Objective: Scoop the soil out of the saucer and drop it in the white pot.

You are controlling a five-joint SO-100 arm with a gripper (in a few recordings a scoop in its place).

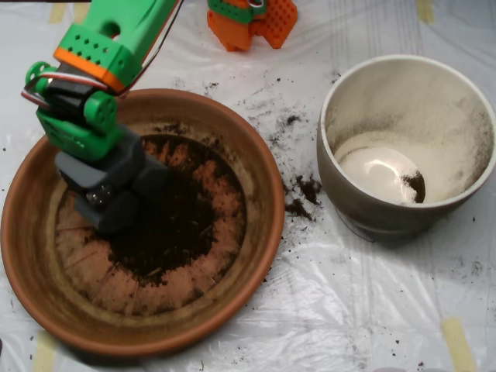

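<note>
No readable text, labels, brands, numbers or signs anywhere in the overhead view.
</note>
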